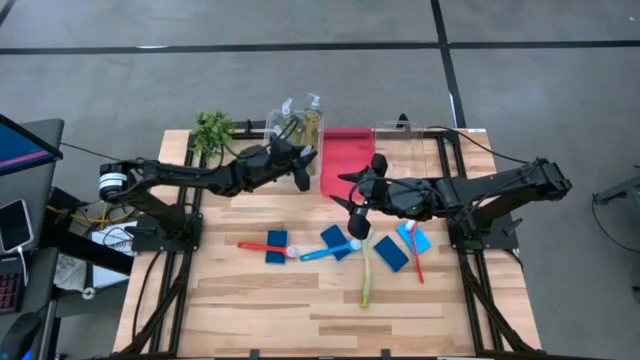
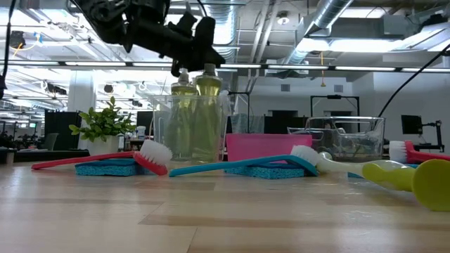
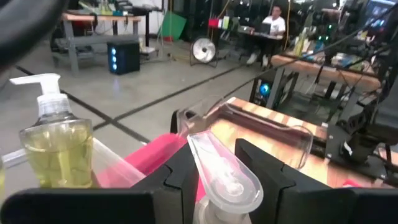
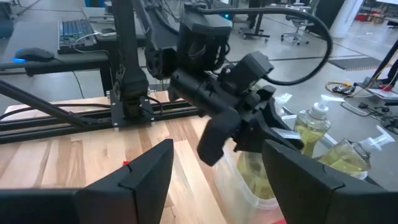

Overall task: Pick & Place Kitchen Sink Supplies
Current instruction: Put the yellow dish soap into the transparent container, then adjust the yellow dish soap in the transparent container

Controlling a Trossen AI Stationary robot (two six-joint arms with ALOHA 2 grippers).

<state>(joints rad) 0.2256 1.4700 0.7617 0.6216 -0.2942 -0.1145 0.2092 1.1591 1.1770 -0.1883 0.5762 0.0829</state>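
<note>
The wooden tabletop (image 1: 250,300) fills the centre of the high view, carrying a red tray (image 1: 342,160) at top centre and a clear tub (image 1: 290,128) of soap bottles (image 1: 312,118) just left of it. The left claw (image 1: 300,172) pinches a pump bottle (image 3: 227,186) in that tub. The right claw (image 1: 357,222), spread and empty, hangs mid-frame above the blue sponges (image 1: 277,246) and the brushes (image 1: 367,270) lying on the wood.

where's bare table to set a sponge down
The near strip of the table, in front of the brushes, is bare, as is the left side beyond the red brush. It is crowded mid-table around the blue sponges and at the far edge, where the left hand works at the soap bottles.
</note>
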